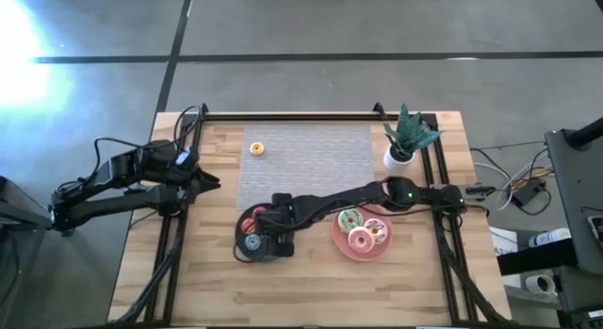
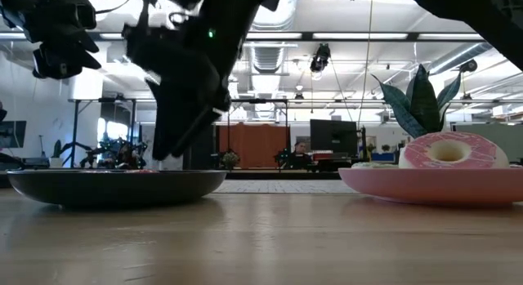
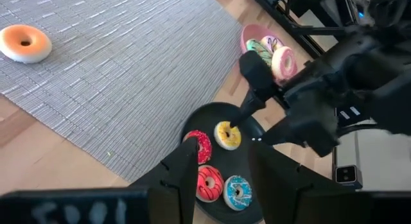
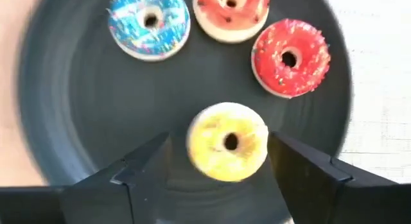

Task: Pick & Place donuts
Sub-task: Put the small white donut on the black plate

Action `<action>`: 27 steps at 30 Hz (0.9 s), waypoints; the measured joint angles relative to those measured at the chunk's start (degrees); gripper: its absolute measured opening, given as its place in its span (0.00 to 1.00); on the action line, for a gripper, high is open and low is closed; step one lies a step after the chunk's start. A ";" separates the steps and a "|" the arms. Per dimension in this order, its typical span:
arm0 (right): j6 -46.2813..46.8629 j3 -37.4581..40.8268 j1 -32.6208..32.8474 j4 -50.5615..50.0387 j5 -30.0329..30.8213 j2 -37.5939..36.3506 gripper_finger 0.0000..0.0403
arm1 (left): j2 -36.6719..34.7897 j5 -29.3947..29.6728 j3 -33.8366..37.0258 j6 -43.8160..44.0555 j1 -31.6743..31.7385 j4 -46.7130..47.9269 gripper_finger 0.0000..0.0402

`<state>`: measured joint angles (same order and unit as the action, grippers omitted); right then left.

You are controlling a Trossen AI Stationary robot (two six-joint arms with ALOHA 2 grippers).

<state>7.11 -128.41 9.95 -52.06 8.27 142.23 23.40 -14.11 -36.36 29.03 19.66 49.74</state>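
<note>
My right gripper (image 4: 218,147) is open, low over the round black plate (image 1: 247,246). A small yellow donut (image 4: 228,142) lies between its fingers and also shows in the left wrist view (image 3: 228,135). A blue donut (image 4: 149,22), an orange-red donut (image 4: 231,12) and a red sprinkled donut (image 4: 291,57) lie flat on the same plate. Three larger donuts (image 1: 363,231) lie on the pink plate (image 1: 350,249). An orange donut (image 1: 256,149) lies on the grey mat. My left gripper (image 1: 209,183) is open and empty, up at the table's left. My right gripper comes from above with one finger (image 4: 144,166) on each side of the yellow donut's outer rim (image 4: 192,144). A gap shows on one side. Whether the other finger touches the rim, I cannot tell. The donut is level over the plate's floor.
A potted plant (image 1: 405,140) stands at the far right corner. A grey woven mat (image 1: 306,164) covers the table's middle. Black frame rails (image 1: 179,225) run along the table's left, right and far edges.
</note>
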 joint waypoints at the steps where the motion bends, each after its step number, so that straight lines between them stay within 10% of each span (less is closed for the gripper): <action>1: 0.25 -0.93 0.00 -0.65 0.05 0.00 0.64 | -0.12 0.00 0.00 -0.08 0.00 0.01 0.27; 12: 17.95 -6.59 -9.34 -2.02 0.50 -0.11 0.59 | -1.31 0.00 0.00 -0.14 0.00 0.01 0.27; 27: 10.66 -6.59 -20.00 2.87 -5.26 -0.11 0.56 | 0.23 10.04 0.00 5.20 0.00 -0.52 0.27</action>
<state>17.77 -135.00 -10.05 -49.19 3.01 142.12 23.62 -4.07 -36.36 34.23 19.66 49.22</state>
